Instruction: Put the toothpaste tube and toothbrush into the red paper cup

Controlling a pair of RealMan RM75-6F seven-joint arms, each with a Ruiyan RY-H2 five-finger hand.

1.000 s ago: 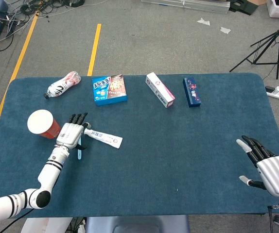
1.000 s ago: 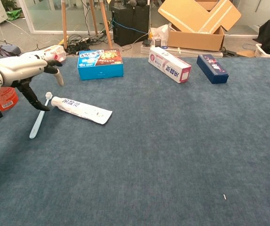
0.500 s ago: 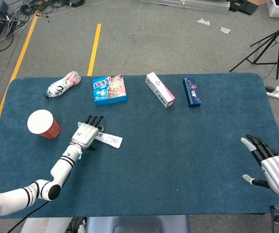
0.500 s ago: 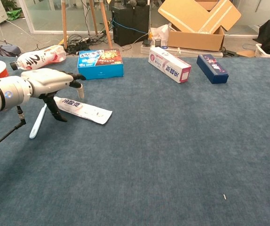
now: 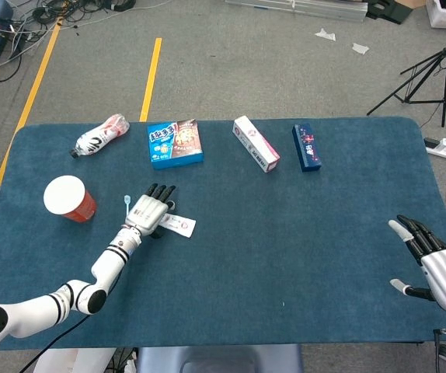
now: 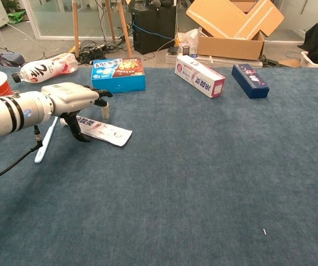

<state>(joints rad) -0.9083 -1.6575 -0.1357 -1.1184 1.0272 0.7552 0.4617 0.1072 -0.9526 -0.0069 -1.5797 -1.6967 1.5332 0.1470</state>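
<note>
Toothpaste tube (image 6: 104, 131) lay flat under the left hand (image 6: 73, 100), fingers spread over its cap end, gripping nothing. Toothbrush (image 6: 45, 142) lay just beside — red paper cup (image 5: 68, 199) upright nearby. Blue box (image 5: 174, 143), bottle (image 5: 100, 135) behind. Right hand (image 5: 439, 268) hung empty, fingers apart.

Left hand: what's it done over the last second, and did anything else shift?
The left hand slid rightward from beside the red paper cup to above the toothpaste tube, fingers spread, gripping nothing. Tube, toothbrush and cup stayed put; the right hand barely drifted.
</note>
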